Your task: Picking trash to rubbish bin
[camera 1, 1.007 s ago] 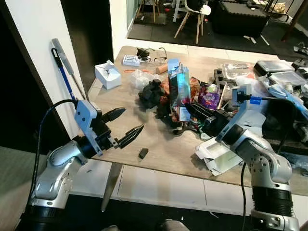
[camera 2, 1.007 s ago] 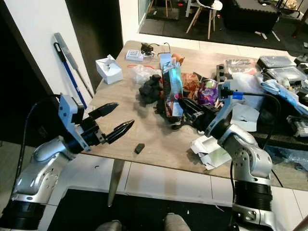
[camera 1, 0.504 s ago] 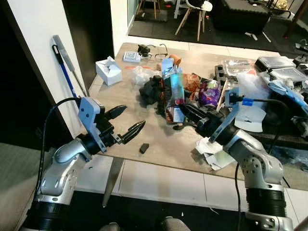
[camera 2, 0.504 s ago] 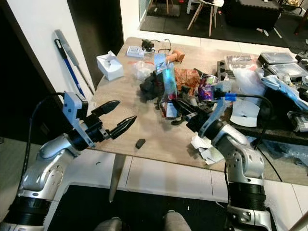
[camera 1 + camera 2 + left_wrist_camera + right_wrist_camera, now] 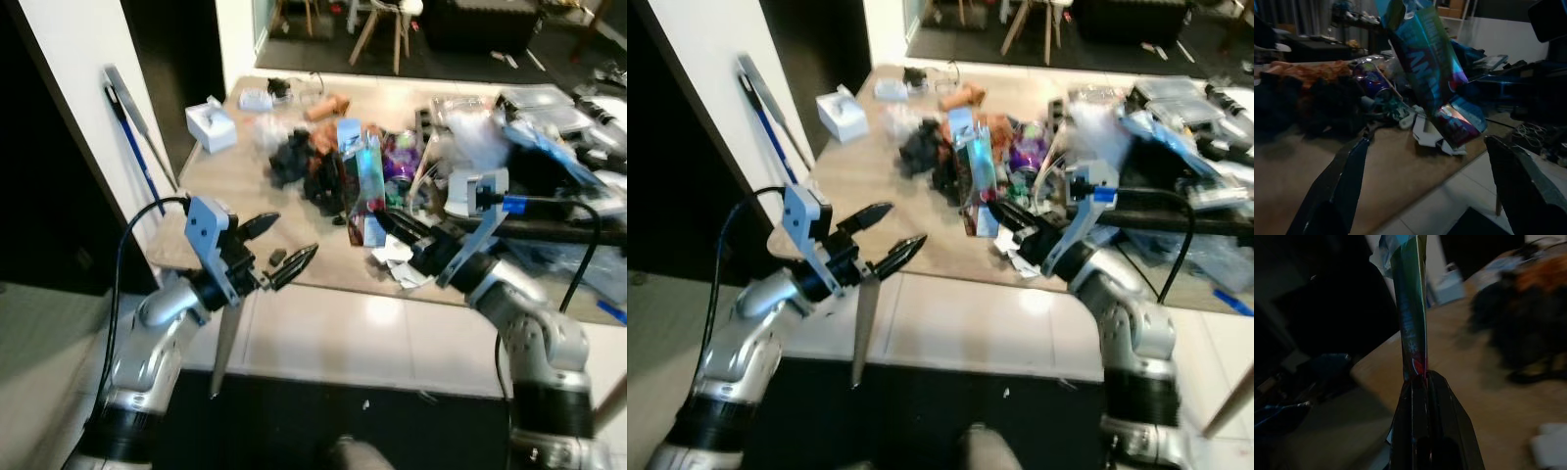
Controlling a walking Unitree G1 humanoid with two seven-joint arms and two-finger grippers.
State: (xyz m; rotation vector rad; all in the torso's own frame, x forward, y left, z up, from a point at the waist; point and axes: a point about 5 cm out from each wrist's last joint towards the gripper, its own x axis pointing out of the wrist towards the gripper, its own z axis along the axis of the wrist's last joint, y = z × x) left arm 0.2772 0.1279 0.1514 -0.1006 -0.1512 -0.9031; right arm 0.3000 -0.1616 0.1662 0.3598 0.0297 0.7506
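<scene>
A shiny blue snack bag point(image 5: 367, 181) stands upright over the front part of the wooden table point(image 5: 225, 186). My right gripper point(image 5: 387, 223) is shut on its lower end. In the right wrist view the bag point(image 5: 1410, 318) rises edge-on from between the closed fingers point(image 5: 1425, 431). Behind it lies a pile of trash point(image 5: 313, 162) with black, orange and purple wrappers. My left gripper point(image 5: 289, 238) hangs open at the table's front left edge, holding nothing. The left wrist view looks across the table at the bag point(image 5: 1435, 83). Both eye views are blurred.
A small black piece point(image 5: 277, 257) lies near the table's front edge, and white paper scraps point(image 5: 397, 264) lie under the bag. A white tissue box point(image 5: 211, 122) sits at the far left. A mop point(image 5: 132, 127) leans on the wall. Clutter point(image 5: 549, 147) crowds the right side.
The whole view has pulled back from the table and blurred. The right gripper has drawn the snack bag out of the pile toward the front edge. The left gripper stays open.
</scene>
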